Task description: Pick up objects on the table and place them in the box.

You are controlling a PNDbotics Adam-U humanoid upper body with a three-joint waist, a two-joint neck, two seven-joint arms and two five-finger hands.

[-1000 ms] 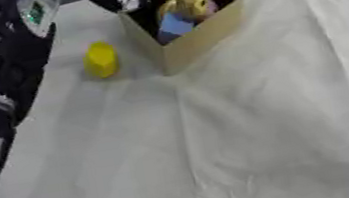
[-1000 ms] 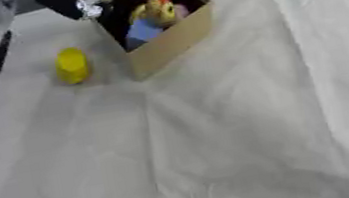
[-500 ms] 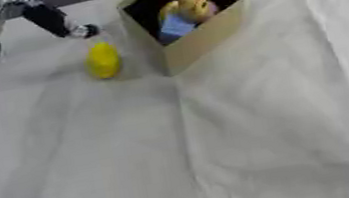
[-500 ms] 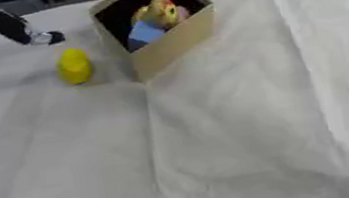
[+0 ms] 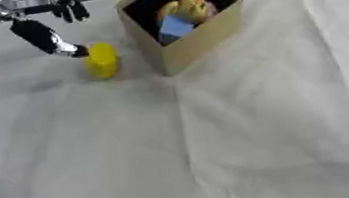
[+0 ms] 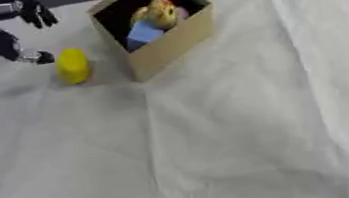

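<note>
In the left eye view, the left hand shows at about ten o'clock, coming in from the upper left corner. Its fingers are spread and open, holding nothing; the thumb reaches down toward four o'clock, and its tip lies just beside the top of a yellow block, though whether they touch cannot be told. The block stands on the white tablecloth, just to the nine o'clock side of the cardboard box. The box sits near twelve o'clock, upright, with its open mouth facing up. Inside it lie a yellow toy and, at its seven o'clock, a blue block, touching it. The right hand shows nowhere.

In the right eye view, the same things sit a little further toward nine o'clock. The hand's other fingers curl slightly downward at eleven o'clock, well apart from the thumb. A narrow strip of cloth shows between the yellow block and the box wall, so the two stand apart.
</note>
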